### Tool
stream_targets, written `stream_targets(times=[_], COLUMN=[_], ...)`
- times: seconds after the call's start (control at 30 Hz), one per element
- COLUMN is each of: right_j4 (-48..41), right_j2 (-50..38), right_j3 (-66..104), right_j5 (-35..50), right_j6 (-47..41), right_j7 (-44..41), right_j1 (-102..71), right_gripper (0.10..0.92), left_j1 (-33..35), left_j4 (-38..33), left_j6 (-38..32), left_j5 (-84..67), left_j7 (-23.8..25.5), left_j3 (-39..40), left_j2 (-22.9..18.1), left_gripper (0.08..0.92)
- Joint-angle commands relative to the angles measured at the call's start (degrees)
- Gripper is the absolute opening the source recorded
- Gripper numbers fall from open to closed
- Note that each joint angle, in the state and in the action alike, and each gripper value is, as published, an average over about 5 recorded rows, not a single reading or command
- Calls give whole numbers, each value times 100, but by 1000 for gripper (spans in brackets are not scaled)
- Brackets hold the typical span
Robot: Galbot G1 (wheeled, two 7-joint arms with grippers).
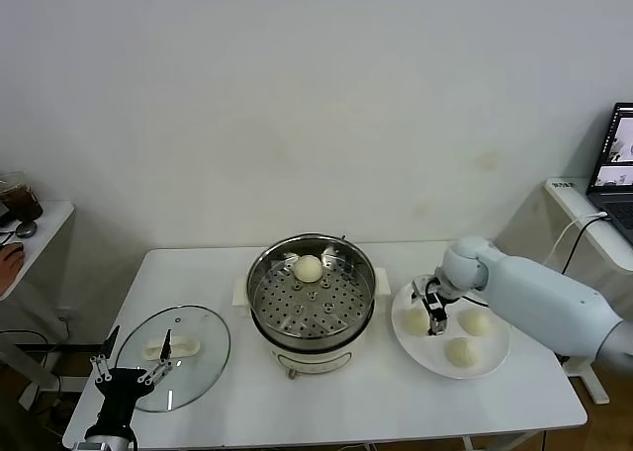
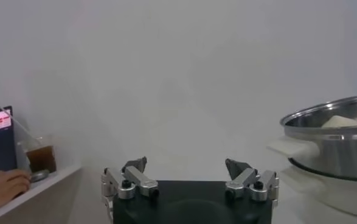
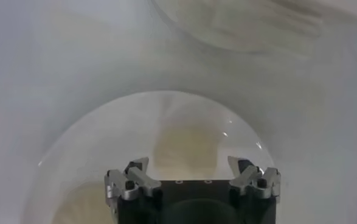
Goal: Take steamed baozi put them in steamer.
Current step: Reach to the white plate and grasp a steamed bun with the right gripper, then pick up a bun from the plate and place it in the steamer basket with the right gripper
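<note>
Between the right gripper's [image 1: 432,311] spread fingers [image 3: 134,172] sits a baozi [image 3: 187,143].

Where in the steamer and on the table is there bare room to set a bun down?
The steamer tray is bare except for one baozi at its far edge. The table is bare along its near edge, between the glass lid and the plate. The plate is crowded: three baozi around the right end effector.

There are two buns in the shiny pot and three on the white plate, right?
Not quite. The head view shows only one bun in the shiny pot, lying on its holed tray. The other part is right: three buns are on the white plate, where the right gripper hovers.
</note>
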Motion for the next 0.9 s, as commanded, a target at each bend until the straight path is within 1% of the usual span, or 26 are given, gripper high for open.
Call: stream_targets(times=[0.03,0.33,0.43,0.53,0.63,0.77,0.9], right_j4=[-150,-21,115,320,640,1076,1379], right_j2=[113,17,-128,-372,-738,-1113,-1066], right_j3=[83,110,115,86,-23,-535,-1452], right_j5=[-80,-82,-23,145,527,1340,2135], right_j6=[-8,-32,-28,-40,-109,-338,-582], right_j7=[39,-60,-99,-163,-279,-414,-424], right_j1=[-129,-76,39,319,852,1891,3398], right_gripper=[715,515,464,453,455,462,466], left_j1=[-1,-1,2,-3,-12,-61,-160], left_j4=[4,-10,-18,-37,-66,-74,-57], left_j6=[-2,-3,-4,1,7,12,25], left_j5=[-8,-18,-36,-36,-36,-45,-67], left_j7=[-4,-5,-2,2,4,2,3], left_j3=[0,0,-1,4,21,58,128], left_j2=[-1,-15,-16,-18,-14,18,78], left_gripper=[823,823,823,823,823,823,823])
